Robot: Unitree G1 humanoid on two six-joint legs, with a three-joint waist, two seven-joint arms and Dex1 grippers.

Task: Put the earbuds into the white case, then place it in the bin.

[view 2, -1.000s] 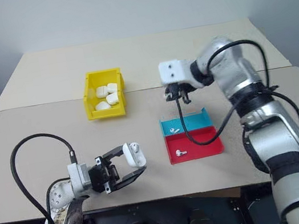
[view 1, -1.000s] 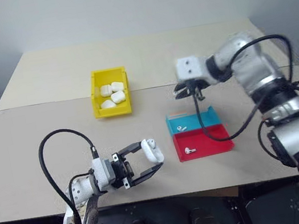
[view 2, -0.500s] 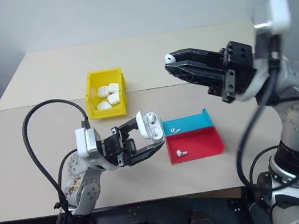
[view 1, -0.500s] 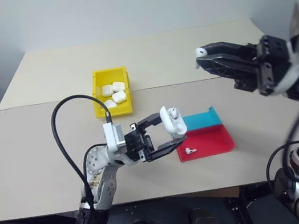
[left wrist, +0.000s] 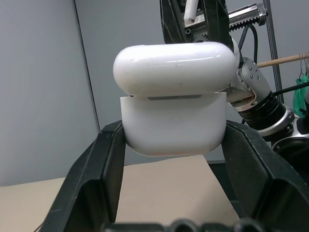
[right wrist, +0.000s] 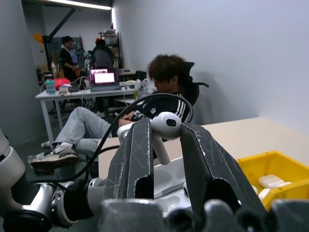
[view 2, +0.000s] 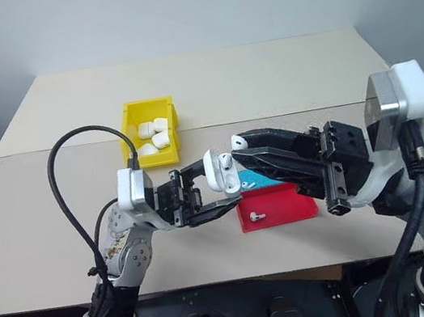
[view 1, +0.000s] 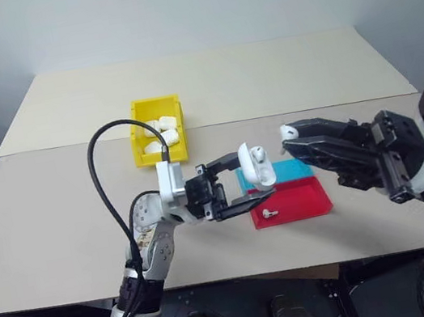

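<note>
Left gripper (view 1: 241,176) clamped the small glossy white hinged-lid case (view 1: 257,167) by its lower body, lid open, above the table. Right gripper (right wrist: 164,140) pinched a tiny glossy white stemmed earbud (right wrist: 164,126) just beside it. Both looked light, hard and slippery; the earbud is best gripped across its head, stem free.

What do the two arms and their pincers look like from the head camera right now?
Both arms are silver-grey metal with black joints. Each ends in a white, boxy wrist block and a pincer of two long black fingers: left pincer, right pincer. A thick black cable loops above the left arm, and another black cable runs along the right arm.
</note>
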